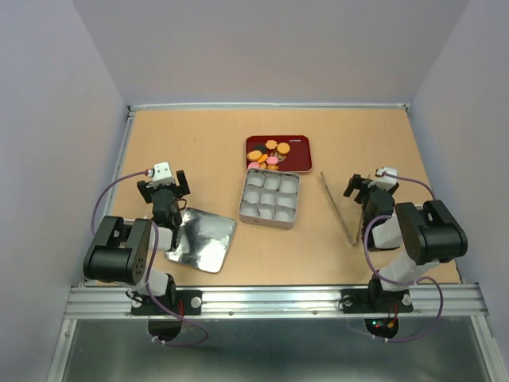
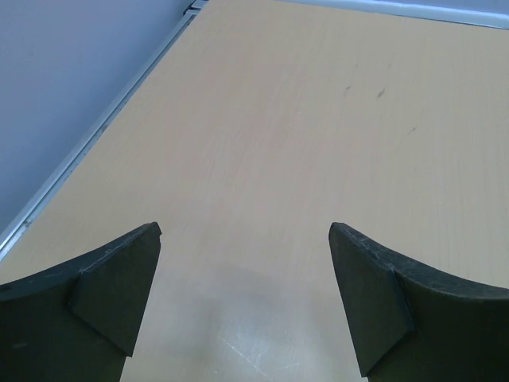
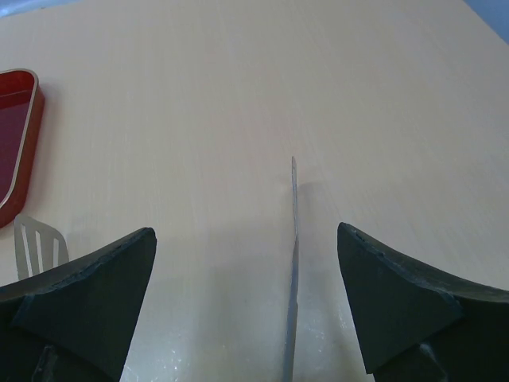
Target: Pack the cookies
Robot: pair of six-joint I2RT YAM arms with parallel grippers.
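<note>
Sitting piled in red tray (image 1: 301,145): cookies (image 1: 266,154); nine-cell tin (image 1: 270,199) just beside it; both jaws spread apart.

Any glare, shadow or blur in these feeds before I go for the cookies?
Top external: sharp, evenly lit, though the silver lid glares; cookies small but distinct. Left wrist: soft shadow and faint sheen on the table inside the open left pincer. Right wrist: the tongs show edge-on, blurring toward the lens, inside the open right pincer.
</note>
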